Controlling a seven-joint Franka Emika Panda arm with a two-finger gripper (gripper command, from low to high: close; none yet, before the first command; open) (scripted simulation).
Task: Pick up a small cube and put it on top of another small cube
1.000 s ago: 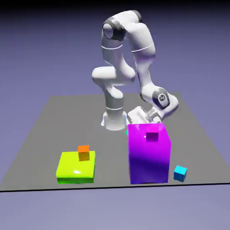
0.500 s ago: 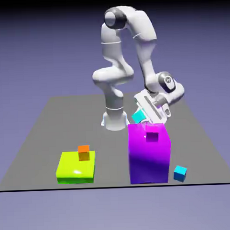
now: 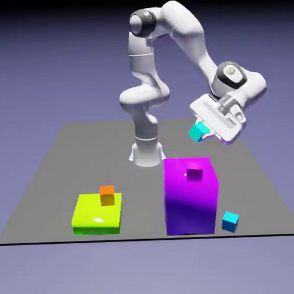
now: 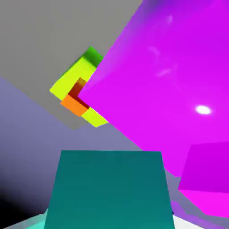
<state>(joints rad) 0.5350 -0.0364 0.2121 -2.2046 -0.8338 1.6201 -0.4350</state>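
- Your gripper (image 3: 203, 128) is clamped on the teal cube (image 3: 198, 132), carried in the air, well above the table (image 3: 49, 171).
- In the hand view the teal cube (image 4: 109, 188) fills the bottom, hiding the fingertips.
- Candidate target, as a judgement: the small magenta cube (image 3: 194, 173) on top of the big magenta block (image 3: 190, 201).
- Key relation: that target lies below the held cube, slightly toward the exterior view's left and nearer the camera.
- Alternatives: orange cube (image 3: 107, 194) on the lime slab (image 3: 95, 218) is well apart; sky-blue cube (image 3: 230, 221) sits beside the block.
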